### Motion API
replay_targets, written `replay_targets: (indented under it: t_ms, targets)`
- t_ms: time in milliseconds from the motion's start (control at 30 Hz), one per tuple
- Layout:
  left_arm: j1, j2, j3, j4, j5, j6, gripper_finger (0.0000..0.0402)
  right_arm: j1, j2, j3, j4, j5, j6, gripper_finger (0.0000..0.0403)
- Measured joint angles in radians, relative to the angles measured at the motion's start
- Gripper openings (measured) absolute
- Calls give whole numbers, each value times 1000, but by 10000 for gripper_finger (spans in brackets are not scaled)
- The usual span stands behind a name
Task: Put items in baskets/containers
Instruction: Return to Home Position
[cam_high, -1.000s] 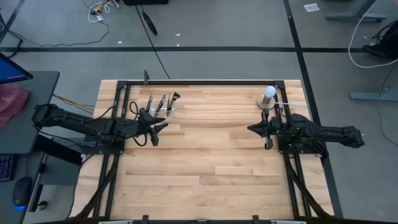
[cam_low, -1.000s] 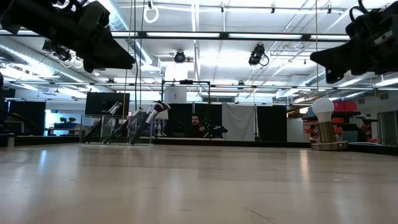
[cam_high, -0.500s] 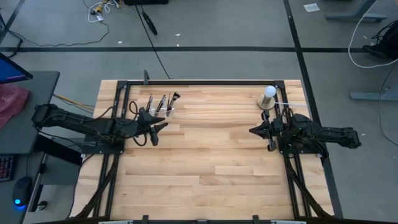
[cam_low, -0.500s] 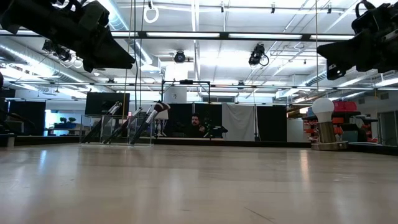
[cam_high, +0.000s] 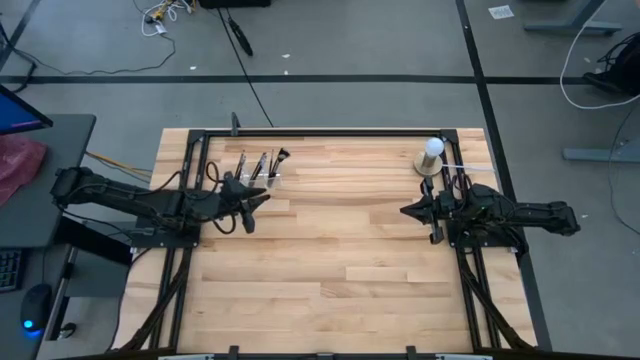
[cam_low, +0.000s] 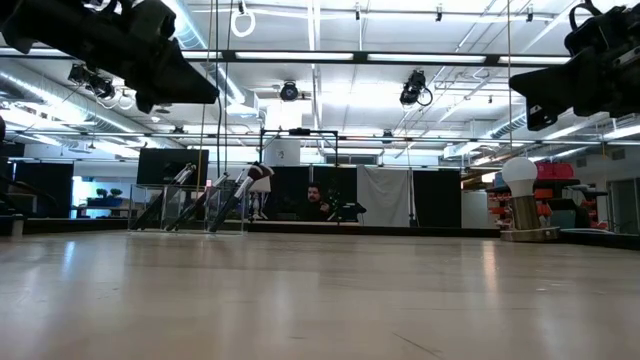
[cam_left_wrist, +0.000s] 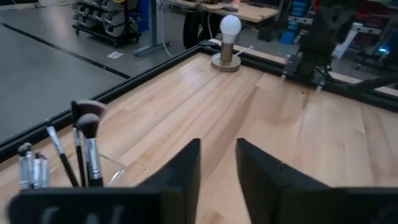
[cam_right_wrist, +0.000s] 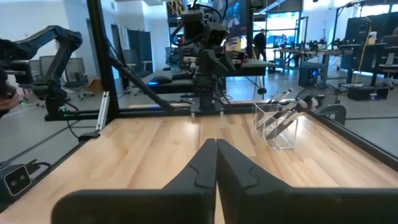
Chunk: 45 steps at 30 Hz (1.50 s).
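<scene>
– Hunting loose brushes (cam_left_wrist: 91, 127)? Those I see lean bristles-up in the holder (cam_right_wrist: 278, 130), far left on the counter (cam_high: 340, 255).
– Hence both arms hang raised, carrying nothing: left gripper (cam_left_wrist: 218, 145) beside the holder, fingers slightly apart; right gripper (cam_right_wrist: 216, 145) opposite, fingers together.

Left claw (cam_left_wrist: 217, 171) and right claw (cam_right_wrist: 216, 152) are black, table (cam_high: 340, 260) pale plank-patterned wood, bulb (cam_high: 432, 148) white, brushes (cam_left_wrist: 91, 158) dark-handled.

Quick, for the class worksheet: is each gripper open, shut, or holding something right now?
Left gripper: open, empty, raised near the clear holder.
Right gripper: shut, empty, raised near the white bulb.
</scene>
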Motion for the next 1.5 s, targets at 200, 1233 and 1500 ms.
replay_targets:
  t_ms: [200,1233,1500]
  targets:
    - [6,-36,0,1,47,39,10,0,0,0,0,0,-1,15]
    - [185,-702,-355,101,460,198,2,0,0,0,1,0,-2,16]
    - [175,-767,-355,-19,672,244,2,0,0,0,1,0,-2,16]
